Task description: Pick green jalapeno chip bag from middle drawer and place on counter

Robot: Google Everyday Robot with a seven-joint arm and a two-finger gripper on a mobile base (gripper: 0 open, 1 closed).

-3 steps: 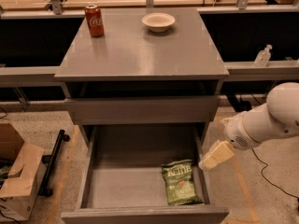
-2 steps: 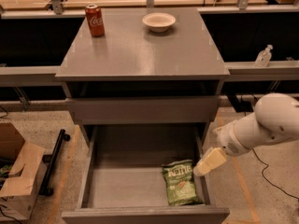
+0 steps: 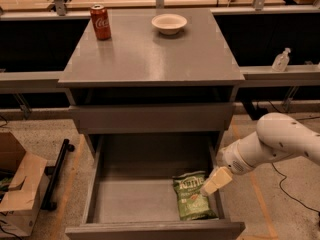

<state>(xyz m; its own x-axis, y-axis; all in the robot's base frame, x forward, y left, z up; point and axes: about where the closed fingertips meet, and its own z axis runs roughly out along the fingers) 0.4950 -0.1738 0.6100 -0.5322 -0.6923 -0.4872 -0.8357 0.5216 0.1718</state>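
The green jalapeno chip bag [image 3: 192, 196] lies flat on the floor of the open middle drawer [image 3: 130, 199], at its front right corner, logo end toward the back. My gripper [image 3: 215, 181] reaches in from the right on a white arm and hangs just above the bag's upper right edge, over the drawer's right wall. The grey counter [image 3: 150, 49] is the top slab of the cabinet above the drawer.
A red soda can [image 3: 100, 22] and a white bowl [image 3: 169, 23] stand at the back of the counter. A shut drawer front [image 3: 150, 117] sits above the open drawer. A cardboard box [image 3: 17, 189] is on the floor at left. A small bottle [image 3: 280, 60] stands on a ledge at right.
The arm and gripper have moved down and slightly left, from beside the drawer's right wall to over the bag's right edge. The bag has not moved.
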